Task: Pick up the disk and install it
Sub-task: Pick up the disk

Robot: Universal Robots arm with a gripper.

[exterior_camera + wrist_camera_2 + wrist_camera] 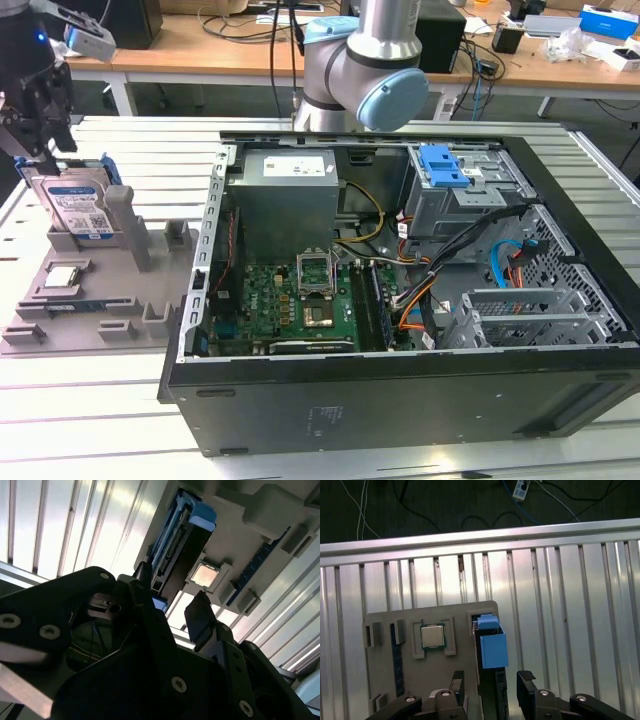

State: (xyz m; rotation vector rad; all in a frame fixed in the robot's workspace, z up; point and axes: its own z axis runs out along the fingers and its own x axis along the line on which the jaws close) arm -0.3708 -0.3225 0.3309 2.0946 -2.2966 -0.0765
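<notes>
Disk (pixel 493 650) stands on edge in a slot of the grey tray (pixel 435 675). The gripper (pixel 491 676) hangs over it, its fingers (pixel 525 685) spread wide to either side and not clamped on it. Just beside the disk, a square processor chip (pixel 433 635) lies flat in the same tray. The tray rests on a slatted metal table (pixel 570 605). Farther off, toward the exterior view's right, sits an open computer case (pixel 400 300).
</notes>
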